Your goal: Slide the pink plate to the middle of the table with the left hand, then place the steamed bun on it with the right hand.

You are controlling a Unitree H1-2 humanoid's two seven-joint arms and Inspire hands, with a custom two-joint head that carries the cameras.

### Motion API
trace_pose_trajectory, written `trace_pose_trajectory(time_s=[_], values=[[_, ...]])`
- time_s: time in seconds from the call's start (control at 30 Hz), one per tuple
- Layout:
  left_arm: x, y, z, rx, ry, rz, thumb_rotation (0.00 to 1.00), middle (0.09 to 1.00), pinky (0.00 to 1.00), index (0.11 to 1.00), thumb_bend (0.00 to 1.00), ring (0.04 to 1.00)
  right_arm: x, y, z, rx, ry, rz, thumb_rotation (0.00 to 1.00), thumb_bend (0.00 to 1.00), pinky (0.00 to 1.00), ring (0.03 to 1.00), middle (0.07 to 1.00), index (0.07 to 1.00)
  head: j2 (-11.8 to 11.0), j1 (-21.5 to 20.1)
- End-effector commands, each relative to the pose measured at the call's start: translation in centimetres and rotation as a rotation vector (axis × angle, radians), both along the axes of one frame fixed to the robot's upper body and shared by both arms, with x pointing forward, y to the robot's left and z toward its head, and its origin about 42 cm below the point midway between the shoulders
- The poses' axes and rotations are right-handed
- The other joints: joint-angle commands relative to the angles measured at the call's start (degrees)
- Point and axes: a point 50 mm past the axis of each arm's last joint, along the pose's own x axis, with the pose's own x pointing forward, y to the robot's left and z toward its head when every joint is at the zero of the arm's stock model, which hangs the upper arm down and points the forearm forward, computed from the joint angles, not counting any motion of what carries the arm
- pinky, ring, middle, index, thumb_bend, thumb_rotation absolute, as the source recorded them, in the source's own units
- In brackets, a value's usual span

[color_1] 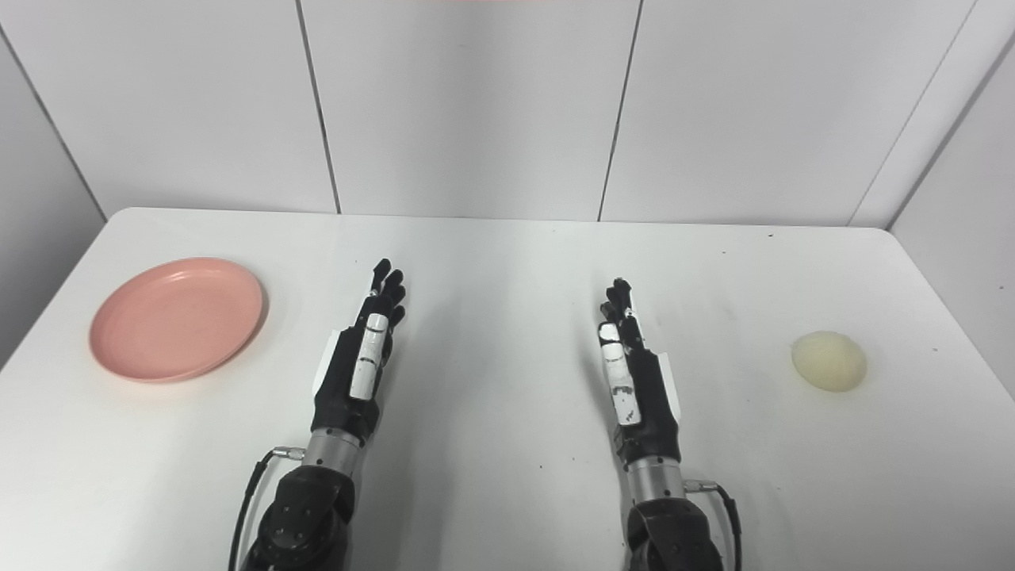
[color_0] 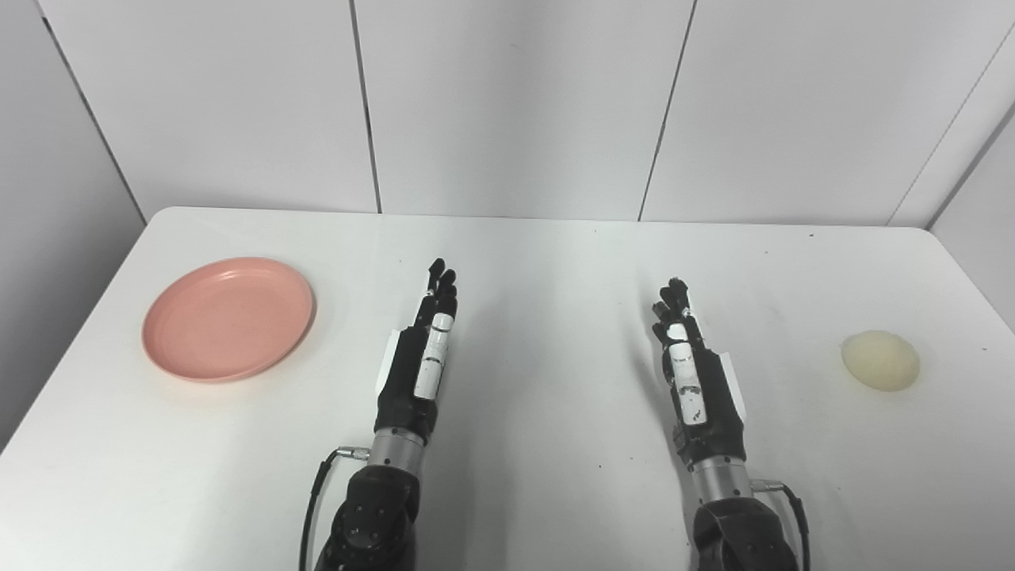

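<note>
White laminate covered the surface (color_0: 523,262) you were working at, with pale wall panels (color_0: 507,103) rising behind its far edge. Your pink plate (color_0: 228,318) sat on the left side of that surface, lying flat and holding nothing, well apart from both hands. Your steamed bun (color_0: 880,360), a pale yellowish dome, rested on the right side, near the right edge and just as far from any hand.

Your left hand (color_0: 420,357) came in from the bottom edge and was stretched forward, its fingers (color_0: 441,287) straight and held close together, pointing toward the far wall. It grasped nothing; it was released and edge-up, with the white strip along its upper side facing the cameras. It lay to the right of the plate, with bare surface between the two.

Your right hand (color_0: 691,373) mirrored it on the other side: fingers (color_0: 672,300) extended forward, nothing in its grip, also released. The bun lay to its right with a clear gap of surface between them.

A dark cable (color_0: 317,492) looped by your left wrist, and another (color_0: 797,500) by your right wrist. Whether the hands touched the surface or hung just over it, you could not have told from these views; soft shadows lay beside each one.
</note>
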Motion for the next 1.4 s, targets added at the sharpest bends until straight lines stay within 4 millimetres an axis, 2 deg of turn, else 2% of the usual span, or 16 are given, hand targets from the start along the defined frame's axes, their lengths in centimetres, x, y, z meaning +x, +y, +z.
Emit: trace_pose_trajectory(time_s=[0.0,0.27,0.67,0.97,1.1,1.2,1.37], values=[[-0.9,0.7,-1.6,0.046,0.045,-0.004,1.0,1.0,1.0,1.0,0.6,1.0,-0.1,-0.1,-0.1,0.002,-0.024,0.003,0.95,0.6,1.0,0.984,0.99,0.996,0.05,0.1],[-1.2,0.2,-1.7,0.027,0.068,-0.022,1.0,1.0,1.0,1.0,0.55,1.0,-0.1,-0.2,-0.2,-0.002,-0.031,-0.02,0.94,0.57,1.0,0.984,0.988,0.99,-0.05,0.2],[-1.3,-0.1,-1.6,0.012,0.103,-0.05,1.0,1.0,1.0,1.0,0.56,1.0,0.0,-0.4,-0.4,-0.009,-0.033,-0.026,0.93,0.57,1.0,0.979,0.978,0.982,-0.28,0.43],[-1.1,-0.7,-1.8,0.013,0.113,-0.055,1.0,1.0,1.0,1.0,0.61,1.0,0.1,-1.1,-0.5,-0.001,-0.033,-0.025,0.92,0.55,1.0,0.98,0.985,0.983,-0.91,3.94],[-0.9,-1.4,-1.9,-0.025,0.114,-0.05,1.0,1.0,1.0,1.0,0.59,1.0,-0.2,-1.7,-0.8,0.006,-0.032,-0.023,0.92,0.57,1.0,0.975,0.983,0.985,-2.56,8.45],[-0.6,-1.5,-1.8,0.014,0.086,-0.026,1.0,1.0,1.0,1.0,0.6,1.0,-0.2,-2.3,-1.0,0.001,-0.032,-0.014,0.93,0.56,1.0,0.987,0.995,0.994,-3.86,11.89],[1.5,-1.0,0.6,-0.015,0.023,-0.012,1.0,1.0,1.0,1.0,0.64,1.0,0.2,-3.3,-1.7,-0.005,-0.03,-0.006,0.94,0.61,1.0,0.999,1.0,1.0,-6.44,17.01]])
